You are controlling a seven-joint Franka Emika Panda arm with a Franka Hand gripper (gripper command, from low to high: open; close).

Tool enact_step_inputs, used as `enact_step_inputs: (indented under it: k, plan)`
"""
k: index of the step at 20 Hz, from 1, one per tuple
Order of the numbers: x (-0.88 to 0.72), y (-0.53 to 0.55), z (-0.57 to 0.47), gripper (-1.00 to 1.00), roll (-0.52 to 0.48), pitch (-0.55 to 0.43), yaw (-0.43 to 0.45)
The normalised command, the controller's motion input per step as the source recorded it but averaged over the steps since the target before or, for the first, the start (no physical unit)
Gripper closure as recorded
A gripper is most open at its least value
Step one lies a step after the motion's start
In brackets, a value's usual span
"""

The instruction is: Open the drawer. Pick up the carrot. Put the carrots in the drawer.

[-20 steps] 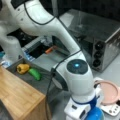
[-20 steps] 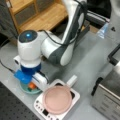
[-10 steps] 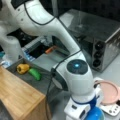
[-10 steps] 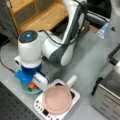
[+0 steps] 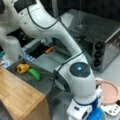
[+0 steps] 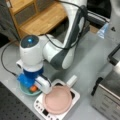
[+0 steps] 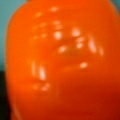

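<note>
In a front view my gripper (image 6: 30, 83) reaches straight down into a light blue bowl (image 6: 23, 90) at the table's near left. A bit of the orange carrot (image 6: 33, 88) shows in the bowl right at the gripper's tip. The carrot (image 7: 62, 62) fills the whole wrist view, glossy and very close, and no fingers show there. The dark grey drawer (image 5: 45, 86) stands pulled out from the bamboo-topped cabinet (image 5: 17, 97). A yellow pepper (image 5: 22, 68) and a green vegetable (image 5: 34, 74) lie in it.
A pink plate (image 6: 58, 100) rests on a white scale-like base right beside the bowl. The silver toaster oven (image 5: 100, 37) stands on the right. A small orange object (image 5: 51, 49) lies behind the arm. The wooden cabinet (image 6: 42, 17) is at a front view's top.
</note>
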Motion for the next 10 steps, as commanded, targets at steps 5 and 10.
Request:
enact_step_inputs:
  k: [5, 10]
  plan:
    - [0.15, -0.05, -0.02, 1.0, 0.057, 0.127, -0.012]
    - [0.14, -0.06, 0.04, 1.0, 0.04, 0.142, -0.016]
